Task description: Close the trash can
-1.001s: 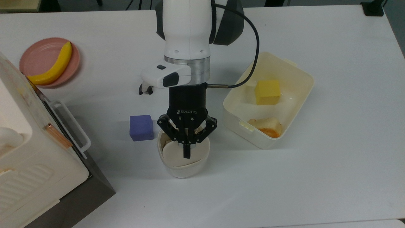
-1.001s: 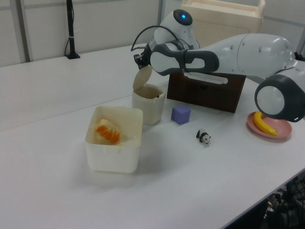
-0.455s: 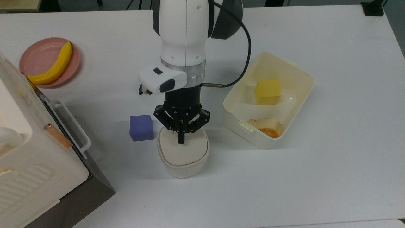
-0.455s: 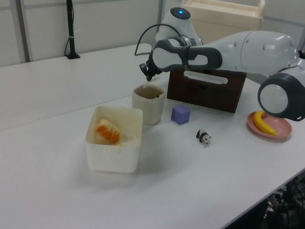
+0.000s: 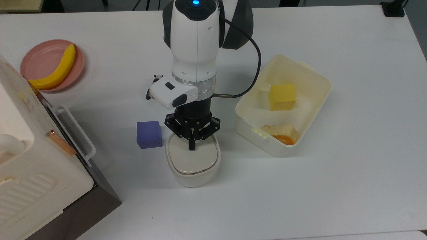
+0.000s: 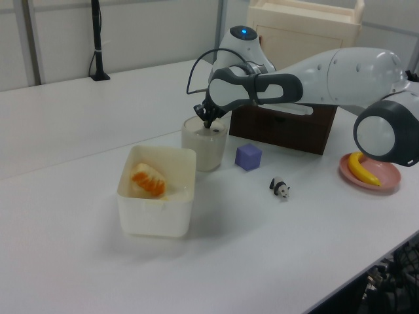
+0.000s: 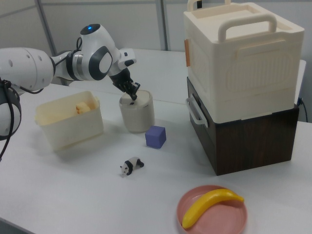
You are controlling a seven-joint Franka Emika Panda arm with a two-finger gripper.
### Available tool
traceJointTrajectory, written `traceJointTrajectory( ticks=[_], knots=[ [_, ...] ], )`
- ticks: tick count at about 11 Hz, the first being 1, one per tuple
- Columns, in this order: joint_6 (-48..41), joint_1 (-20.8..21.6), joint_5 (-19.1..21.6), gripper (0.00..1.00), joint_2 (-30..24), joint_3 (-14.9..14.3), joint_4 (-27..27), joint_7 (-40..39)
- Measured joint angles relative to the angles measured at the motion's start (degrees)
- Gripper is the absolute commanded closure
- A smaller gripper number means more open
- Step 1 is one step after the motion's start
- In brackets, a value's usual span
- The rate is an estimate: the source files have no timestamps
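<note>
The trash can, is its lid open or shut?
Shut. The lid lies flat on the trash can, and the pincer presses down on its middle with closed fingers.

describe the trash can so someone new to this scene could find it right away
Start at the big open cream tub. Between it and the purple cube stands the trash can, under the gripper. It is small, rounded-square and cream-white, with its flat lid down.

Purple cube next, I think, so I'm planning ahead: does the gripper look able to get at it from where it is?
Probably yes. The purple cube stands free beside the trash can, nothing over it; the gripper is shut.
</note>
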Motion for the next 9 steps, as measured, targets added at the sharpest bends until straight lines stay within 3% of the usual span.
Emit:
traceJointTrajectory(
  ticks=[2,4,5,9],
  knots=[
    [-0.02,-0.01,0.01,0.97,-0.31,0.0,0.07,-0.01],
    [-0.04,-0.11,2.2,0.39,-2.39,-0.06,0.22,0.05],
    [-2.12,-0.22,3.65,0.0,-4.92,-0.22,0.14,0.03],
    [-26.31,-0.32,3.84,0.0,-19.63,-0.36,-5.7,-0.17]
  ],
)
